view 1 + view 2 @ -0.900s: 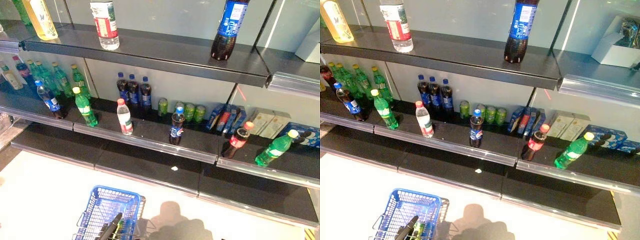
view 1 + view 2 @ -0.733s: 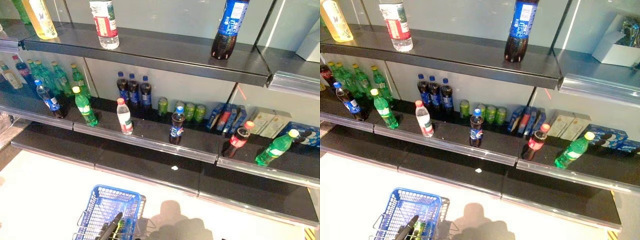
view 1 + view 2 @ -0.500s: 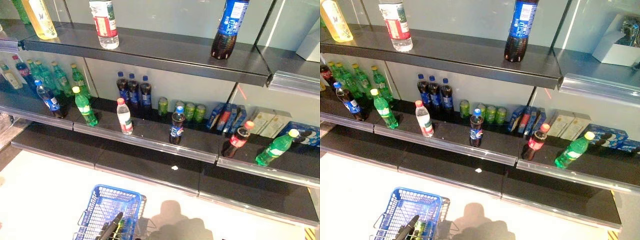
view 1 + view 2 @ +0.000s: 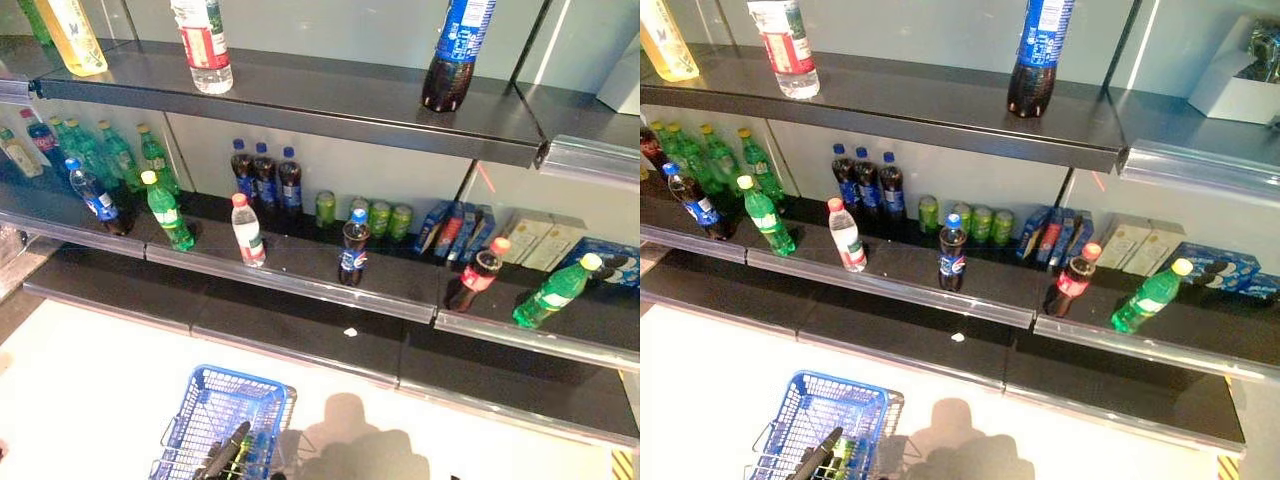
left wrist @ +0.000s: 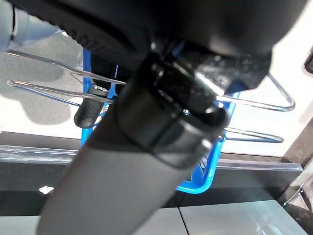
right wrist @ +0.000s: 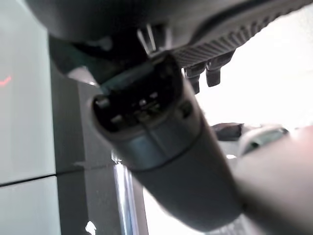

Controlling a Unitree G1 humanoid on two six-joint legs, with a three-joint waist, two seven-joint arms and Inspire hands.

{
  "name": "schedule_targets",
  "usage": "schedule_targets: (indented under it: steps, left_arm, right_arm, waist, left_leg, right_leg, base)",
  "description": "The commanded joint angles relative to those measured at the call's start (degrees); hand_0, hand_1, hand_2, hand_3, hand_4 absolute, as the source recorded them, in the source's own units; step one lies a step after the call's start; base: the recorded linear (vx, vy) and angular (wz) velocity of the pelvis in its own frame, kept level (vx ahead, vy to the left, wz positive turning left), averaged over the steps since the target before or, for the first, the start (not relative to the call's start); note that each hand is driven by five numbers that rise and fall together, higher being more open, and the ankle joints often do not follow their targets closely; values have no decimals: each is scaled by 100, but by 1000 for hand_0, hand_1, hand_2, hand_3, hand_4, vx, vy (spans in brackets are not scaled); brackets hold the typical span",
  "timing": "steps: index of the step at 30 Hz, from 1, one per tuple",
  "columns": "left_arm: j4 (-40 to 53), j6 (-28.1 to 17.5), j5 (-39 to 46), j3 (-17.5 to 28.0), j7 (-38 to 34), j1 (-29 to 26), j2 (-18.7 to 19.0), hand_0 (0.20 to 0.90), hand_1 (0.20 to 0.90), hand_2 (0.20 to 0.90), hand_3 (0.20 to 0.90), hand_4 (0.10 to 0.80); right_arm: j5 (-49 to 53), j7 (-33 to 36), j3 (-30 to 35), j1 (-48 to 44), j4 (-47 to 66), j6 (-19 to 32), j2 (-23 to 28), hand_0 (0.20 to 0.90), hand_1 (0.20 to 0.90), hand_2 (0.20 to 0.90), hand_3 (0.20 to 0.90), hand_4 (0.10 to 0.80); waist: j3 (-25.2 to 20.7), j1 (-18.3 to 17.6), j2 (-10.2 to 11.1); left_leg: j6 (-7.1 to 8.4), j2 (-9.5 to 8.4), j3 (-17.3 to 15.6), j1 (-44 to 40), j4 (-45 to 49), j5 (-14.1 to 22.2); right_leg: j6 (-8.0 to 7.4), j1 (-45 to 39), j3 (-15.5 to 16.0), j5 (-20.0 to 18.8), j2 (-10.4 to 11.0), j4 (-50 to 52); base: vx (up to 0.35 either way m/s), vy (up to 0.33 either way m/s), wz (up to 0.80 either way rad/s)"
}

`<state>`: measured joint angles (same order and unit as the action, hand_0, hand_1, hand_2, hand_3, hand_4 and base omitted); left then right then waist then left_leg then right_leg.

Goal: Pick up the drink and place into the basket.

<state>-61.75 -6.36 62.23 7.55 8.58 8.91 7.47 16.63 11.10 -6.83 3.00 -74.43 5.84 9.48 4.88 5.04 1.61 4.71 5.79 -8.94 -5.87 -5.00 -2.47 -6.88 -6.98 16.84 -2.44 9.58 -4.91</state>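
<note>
My left hand (image 4: 228, 452) is shut on the thin wire handles (image 5: 257, 103) of the blue basket (image 4: 212, 402), which hangs low at the front left. A greenish drink (image 4: 844, 456) lies in the basket, partly hidden by the hand. Drinks stand on the middle shelf: a blue-labelled cola bottle (image 4: 352, 250), a red-labelled water bottle (image 4: 247, 230), a green bottle (image 4: 165, 212) and a red-capped cola bottle (image 4: 476, 276). My right hand (image 6: 161, 147) is seen close to the shelf edge, its fingers (image 6: 208, 74) relaxed and holding nothing.
Green cans (image 4: 376, 218) and dark bottles (image 4: 265, 176) stand at the back of the middle shelf (image 4: 300, 285). A green bottle (image 4: 555, 293) leans at the right beside boxes (image 4: 452, 232). The top shelf (image 4: 320, 100) bears a large cola bottle (image 4: 455, 55) and a water bottle (image 4: 203, 45).
The whole picture has shifted a little, so the camera has moved. The basket still hangs from my left hand and the drinks on the shelves have not moved.
</note>
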Motion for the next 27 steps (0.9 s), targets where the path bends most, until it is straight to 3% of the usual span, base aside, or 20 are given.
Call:
schedule_targets:
  steps: [1,8,15,27]
  left_arm:
    - [571,-104,70,-145,154,-239,-50,300,300,300,200,100]
    - [892,-64,97,-133,29,-90,0,300,300,300,200,100]
    - [1303,-25,45,4,-91,187,-26,300,300,300,200,100]
    - [1075,-103,-176,307,211,384,-140,300,300,300,200,100]
  right_arm:
    - [381,374,175,-235,365,683,320,900,900,900,900,800]
    - [342,730,167,-88,1674,1141,478,900,900,900,900,800]
    - [249,1310,257,176,4293,801,742,900,900,900,900,800]
    - [-55,1750,1035,158,6283,1057,905,900,900,900,900,800]
  waist:
    - [166,-11,-96]
    - [198,-143,-21]
    - [228,-334,49]
    - [131,-507,64]
  left_leg:
    - [152,381,36,-108,21,92]
    - [140,417,-77,-159,26,113]
    - [128,442,-193,-183,18,137]
    - [111,492,-319,-243,0,200]
  right_leg:
    - [-314,35,0,-334,473,61]
    - [-335,72,-126,-367,466,48]
    - [-362,142,-223,-400,479,42]
    - [-375,191,-293,-365,503,34]
  base:
    - [0,0,0]
    - [-13,-20,-11]
    - [-7,-9,-4]
    - [19,2,-8]
